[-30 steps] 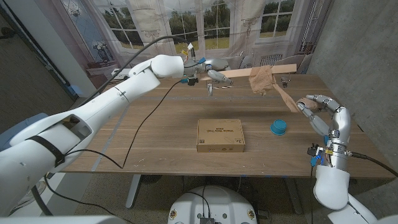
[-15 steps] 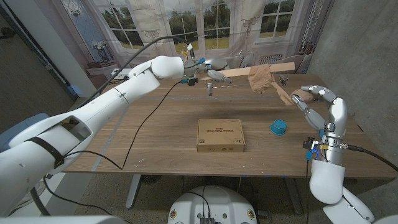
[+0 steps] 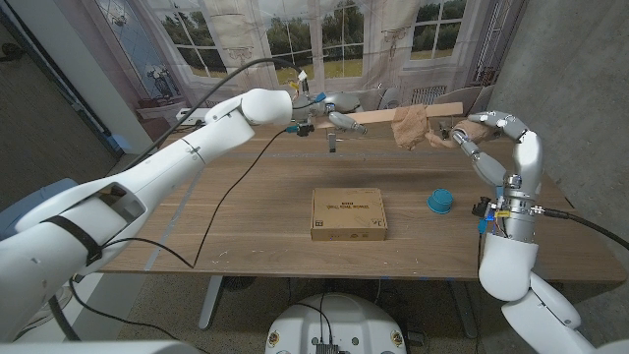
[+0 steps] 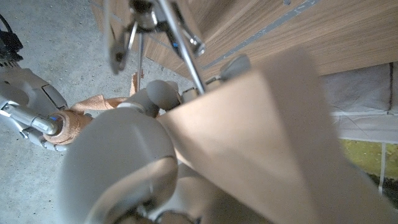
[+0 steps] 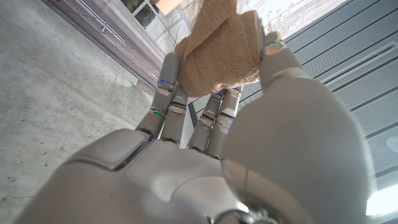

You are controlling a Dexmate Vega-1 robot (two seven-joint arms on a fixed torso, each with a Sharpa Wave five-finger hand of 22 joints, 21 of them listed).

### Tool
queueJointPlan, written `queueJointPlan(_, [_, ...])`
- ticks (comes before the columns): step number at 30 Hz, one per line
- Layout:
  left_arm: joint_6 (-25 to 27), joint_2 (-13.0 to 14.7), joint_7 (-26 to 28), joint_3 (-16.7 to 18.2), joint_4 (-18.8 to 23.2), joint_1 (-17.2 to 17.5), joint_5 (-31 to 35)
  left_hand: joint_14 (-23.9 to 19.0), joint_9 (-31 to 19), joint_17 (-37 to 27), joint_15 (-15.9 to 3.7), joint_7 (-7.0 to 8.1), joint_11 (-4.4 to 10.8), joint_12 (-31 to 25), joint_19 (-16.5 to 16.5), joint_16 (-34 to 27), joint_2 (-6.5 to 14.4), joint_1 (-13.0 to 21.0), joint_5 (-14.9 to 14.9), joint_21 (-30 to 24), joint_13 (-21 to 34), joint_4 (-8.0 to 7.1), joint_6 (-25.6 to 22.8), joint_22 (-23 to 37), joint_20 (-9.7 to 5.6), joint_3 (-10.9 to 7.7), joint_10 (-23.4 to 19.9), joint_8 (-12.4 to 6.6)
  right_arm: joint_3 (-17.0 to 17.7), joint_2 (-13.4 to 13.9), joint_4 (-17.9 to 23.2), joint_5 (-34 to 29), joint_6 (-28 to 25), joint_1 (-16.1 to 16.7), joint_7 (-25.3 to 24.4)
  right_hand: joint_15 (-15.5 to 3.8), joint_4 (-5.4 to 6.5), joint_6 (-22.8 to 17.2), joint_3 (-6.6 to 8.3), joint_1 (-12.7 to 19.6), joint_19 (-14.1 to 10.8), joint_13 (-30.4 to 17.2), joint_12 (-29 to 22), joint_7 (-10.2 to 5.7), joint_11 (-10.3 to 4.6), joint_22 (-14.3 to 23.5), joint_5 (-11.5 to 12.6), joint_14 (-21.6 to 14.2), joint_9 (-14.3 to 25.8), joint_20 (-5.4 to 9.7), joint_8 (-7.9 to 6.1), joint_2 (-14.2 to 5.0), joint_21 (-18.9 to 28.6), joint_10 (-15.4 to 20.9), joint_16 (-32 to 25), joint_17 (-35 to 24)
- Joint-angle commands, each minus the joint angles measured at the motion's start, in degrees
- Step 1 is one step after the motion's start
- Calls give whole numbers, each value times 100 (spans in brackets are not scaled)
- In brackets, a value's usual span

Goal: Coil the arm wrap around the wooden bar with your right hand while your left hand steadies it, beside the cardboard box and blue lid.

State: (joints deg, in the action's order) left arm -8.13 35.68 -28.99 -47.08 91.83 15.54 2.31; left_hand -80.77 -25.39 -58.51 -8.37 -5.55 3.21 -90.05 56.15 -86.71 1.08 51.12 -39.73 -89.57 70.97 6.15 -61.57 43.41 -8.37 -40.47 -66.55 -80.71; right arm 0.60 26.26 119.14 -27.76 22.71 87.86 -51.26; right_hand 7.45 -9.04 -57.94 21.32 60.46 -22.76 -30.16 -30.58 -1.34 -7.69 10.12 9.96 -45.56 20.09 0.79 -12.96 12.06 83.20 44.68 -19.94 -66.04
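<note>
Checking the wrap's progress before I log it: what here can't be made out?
- Turns of wrap on the bar: bunched, too small in head view.
- Left hand hold on the bar: too small; wrist view blocked by the bar.
- Box print: too small.

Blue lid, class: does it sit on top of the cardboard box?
No, the blue lid stands on the table to the right of the cardboard box, apart from it.

No legible text
Cardboard box [image 3: 349, 213], table centre: dark print on lid, too small to read.
</note>
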Motion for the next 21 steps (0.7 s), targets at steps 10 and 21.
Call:
queueJointPlan(10, [204,-103,-120,-163,-52,-78,125,-1,10,-63,-33,-123,31,-26,22,-39,43,24,1,-14,30,20,165,21,-176,-54,-31,-20,-288,417,-295,-98,-141,-1187,181,-2046,38,-25,4,1873,151,-16,-16,-63,549,17,2,-2460,28,935,12,-1907,33,737,22,2])
queueJointPlan(21, [308,-94,-114,-177,38,-61,158,-5,-29,-36,-41,-122,36,-26,14,-16,51,21,4,-17,30,24,195,27,-175,-60,-30,-41,-456,636,-625,373,-192,-1853,633,-2046,37,-25,3,1873,155,-13,-3,-58,547,17,4,-2476,28,937,15,-1904,42,745,27,-9])
